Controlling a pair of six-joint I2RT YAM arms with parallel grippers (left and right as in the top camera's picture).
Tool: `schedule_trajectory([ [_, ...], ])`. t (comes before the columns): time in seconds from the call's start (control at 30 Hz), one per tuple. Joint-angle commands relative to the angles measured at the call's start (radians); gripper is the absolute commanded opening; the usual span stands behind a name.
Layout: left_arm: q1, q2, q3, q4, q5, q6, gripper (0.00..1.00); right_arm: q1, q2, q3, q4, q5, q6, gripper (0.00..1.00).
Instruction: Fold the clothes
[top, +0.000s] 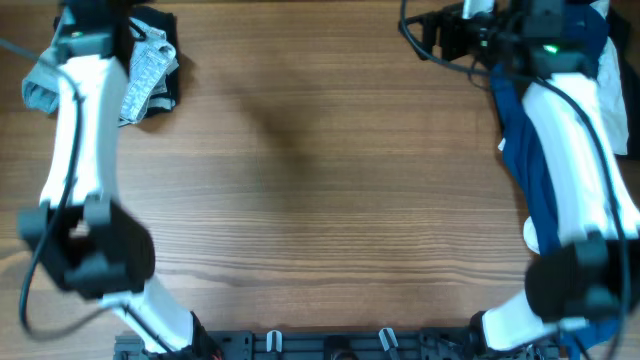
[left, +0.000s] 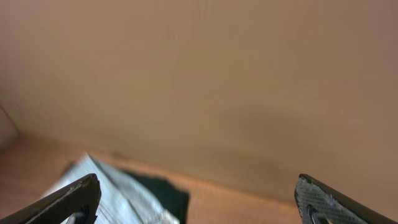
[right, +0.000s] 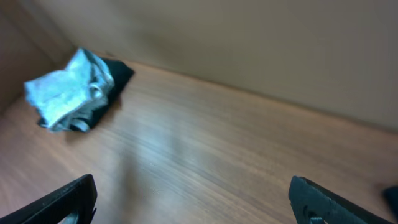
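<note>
A bundle of light-blue denim shorts (top: 150, 70) lies on a black garment (top: 162, 25) at the table's far left corner. My left gripper (top: 98, 12) hovers over that pile, open and empty. In the left wrist view (left: 196, 186) the denim (left: 118, 193) and the black garment (left: 166, 194) lie just right of the left finger. A navy-blue garment (top: 525, 150) and a white one (top: 612, 80) lie along the right edge under my right arm. My right gripper (top: 440, 35) is open and empty above bare wood (right: 193, 186). It faces the far denim bundle (right: 71, 90).
The wooden table (top: 320, 190) spreads between the two piles. A plain tan wall (left: 205, 74) stands behind the table. Black cables (top: 415, 40) hang by the right wrist. A rail with clips (top: 330, 345) runs along the front edge.
</note>
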Motion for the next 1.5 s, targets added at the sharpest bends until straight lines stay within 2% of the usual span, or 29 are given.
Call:
schedule_trajectory([
  [0.0, 0.005, -0.041, 0.0, -0.013, 0.011, -0.017, 1.0, 0.007, -0.181, 0.033, -0.101, 0.003, -0.045, 1.0],
  [0.2, 0.005, -0.042, 0.0, -0.071, 0.011, -0.017, 1.0, 0.033, -0.378, 0.032, -0.315, -0.004, 0.064, 1.0],
  [0.3, 0.005, -0.042, 0.0, -0.156, 0.011, -0.017, 1.0, 0.033, -0.414, 0.032, -0.364, -0.004, 0.13, 1.0],
  [0.47, 0.005, -0.042, 0.0, -0.286, 0.011, -0.017, 1.0, 0.033, -0.414, 0.032, -0.335, 0.046, 0.115, 1.0],
  [0.7, 0.005, -0.042, 0.0, -0.401, 0.011, -0.017, 1.0, 0.035, -0.478, -0.021, -0.262, 0.102, -0.21, 1.0],
  [0.8, 0.005, -0.042, 0.0, -0.401, 0.011, -0.017, 1.0, 0.035, -0.615, -0.205, -0.095, 0.134, -0.262, 1.0],
  [0.97, 0.005, -0.042, 0.0, -0.401, 0.011, -0.017, 1.0, 0.023, -0.952, -0.773, 0.314, 0.135, -0.226, 1.0],
  [1.03, 0.005, -0.042, 0.0, -0.401, 0.011, -0.017, 1.0, 0.023, -1.069, -0.979, 0.444, 0.14, -0.152, 1.0],
  [1.1, 0.005, -0.042, 0.0, -0.401, 0.011, -0.017, 1.0, 0.023, -1.204, -1.207, 0.594, 0.19, 0.02, 1.0],
  [1.17, 0.005, -0.042, 0.0, -0.401, 0.011, -0.017, 1.0, 0.023, -1.322, -1.378, 0.685, 0.234, 0.12, 1.0],
  [1.27, 0.005, -0.042, 0.0, -0.401, 0.011, -0.017, 1.0, 0.023, -1.482, -1.529, 0.695, 0.257, 0.118, 1.0],
  [1.47, 0.005, -0.042, 0.0, -0.401, 0.011, -0.017, 1.0, 0.023, -1.656, -1.669, 0.685, 0.298, 0.093, 1.0],
])
